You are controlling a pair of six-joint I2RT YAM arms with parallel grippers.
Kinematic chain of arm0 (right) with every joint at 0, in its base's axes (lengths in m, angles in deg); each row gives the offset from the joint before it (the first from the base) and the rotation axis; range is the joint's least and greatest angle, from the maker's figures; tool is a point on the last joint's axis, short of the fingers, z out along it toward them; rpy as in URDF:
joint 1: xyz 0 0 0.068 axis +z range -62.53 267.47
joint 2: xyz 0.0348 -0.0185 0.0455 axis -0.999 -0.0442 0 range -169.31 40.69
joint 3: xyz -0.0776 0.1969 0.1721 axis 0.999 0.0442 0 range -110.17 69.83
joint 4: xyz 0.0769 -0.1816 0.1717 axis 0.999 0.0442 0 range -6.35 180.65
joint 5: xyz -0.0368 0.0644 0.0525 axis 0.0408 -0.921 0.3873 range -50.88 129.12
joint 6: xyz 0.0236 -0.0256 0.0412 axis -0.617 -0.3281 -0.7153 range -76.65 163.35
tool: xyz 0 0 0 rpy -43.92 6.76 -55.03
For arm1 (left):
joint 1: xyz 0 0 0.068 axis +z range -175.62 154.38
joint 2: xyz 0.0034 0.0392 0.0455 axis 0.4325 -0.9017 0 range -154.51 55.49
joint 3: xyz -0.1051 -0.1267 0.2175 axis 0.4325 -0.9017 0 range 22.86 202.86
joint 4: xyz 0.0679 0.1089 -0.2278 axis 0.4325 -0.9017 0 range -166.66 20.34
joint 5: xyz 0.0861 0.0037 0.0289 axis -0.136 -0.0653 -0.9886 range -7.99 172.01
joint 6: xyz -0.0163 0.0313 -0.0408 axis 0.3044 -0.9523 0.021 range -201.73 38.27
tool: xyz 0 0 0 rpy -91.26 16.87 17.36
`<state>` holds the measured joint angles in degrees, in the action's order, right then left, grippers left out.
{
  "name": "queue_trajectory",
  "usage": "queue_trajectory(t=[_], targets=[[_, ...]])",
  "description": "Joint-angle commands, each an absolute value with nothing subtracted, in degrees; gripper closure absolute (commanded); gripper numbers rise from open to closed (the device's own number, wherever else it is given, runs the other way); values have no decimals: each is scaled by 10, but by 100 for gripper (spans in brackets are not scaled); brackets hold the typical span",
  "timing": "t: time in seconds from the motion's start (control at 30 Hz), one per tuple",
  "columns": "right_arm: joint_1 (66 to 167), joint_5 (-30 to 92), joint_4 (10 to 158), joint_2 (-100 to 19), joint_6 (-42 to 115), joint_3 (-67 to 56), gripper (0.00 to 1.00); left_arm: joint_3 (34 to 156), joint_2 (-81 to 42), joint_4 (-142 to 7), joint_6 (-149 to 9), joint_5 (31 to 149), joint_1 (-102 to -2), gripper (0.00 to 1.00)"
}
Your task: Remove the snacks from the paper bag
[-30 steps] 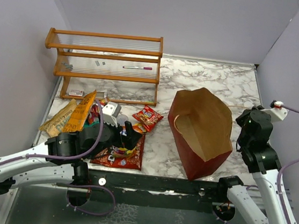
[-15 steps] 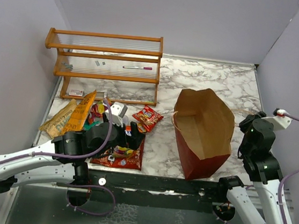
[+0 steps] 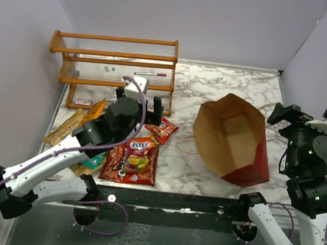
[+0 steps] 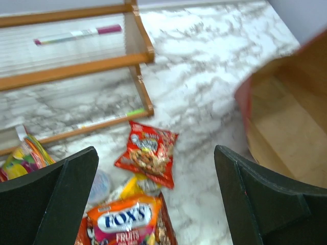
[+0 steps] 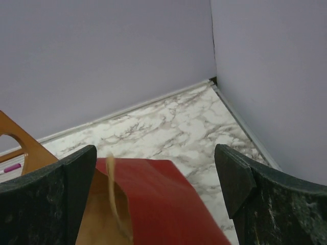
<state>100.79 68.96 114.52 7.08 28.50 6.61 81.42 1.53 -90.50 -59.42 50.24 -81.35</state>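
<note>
The paper bag (image 3: 232,139) lies tipped on the right half of the table, mouth toward the left. Its tan inside shows, and its dark red side (image 5: 163,199) faces up. The snacks lie at the left: an orange FOX'S packet (image 3: 140,149) on a big red packet (image 3: 127,170), a small red packet (image 3: 161,128), and yellow (image 3: 94,111), tan (image 3: 65,126) and teal (image 3: 94,162) packets. My left gripper (image 3: 140,100) hangs open above the small red packet (image 4: 148,153), holding nothing. My right gripper (image 3: 302,120) is open, raised right of the bag and clear of it.
A wooden shelf (image 3: 117,64) stands at the back left with a pink marker (image 3: 151,73) on it. Purple walls close in the back and both sides. A small clear round container (image 4: 99,184) lies among the packets. The bag's loop handle (image 5: 115,199) sticks up near the right gripper.
The right gripper opened and rose to the right. The bag tipped over to the left. The left arm lifted off the packets and swung back toward the shelf.
</note>
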Motion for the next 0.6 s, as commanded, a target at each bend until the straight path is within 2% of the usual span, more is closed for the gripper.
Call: queue_trajectory(t=[0.0,0.17,0.37,0.57], targets=[[1028,613,1154,56,352,15,1,899,-23,-847,-660,600,-709,1],[1097,579,1154,30,374,-41,1,997,-47,-849,-685,618,-633,1],[1149,561,1163,7,384,-97,1,1061,-20,-853,-702,617,-626,1],[1149,543,1143,38,398,-33,1,1060,-4,-902,-662,679,-626,1]])
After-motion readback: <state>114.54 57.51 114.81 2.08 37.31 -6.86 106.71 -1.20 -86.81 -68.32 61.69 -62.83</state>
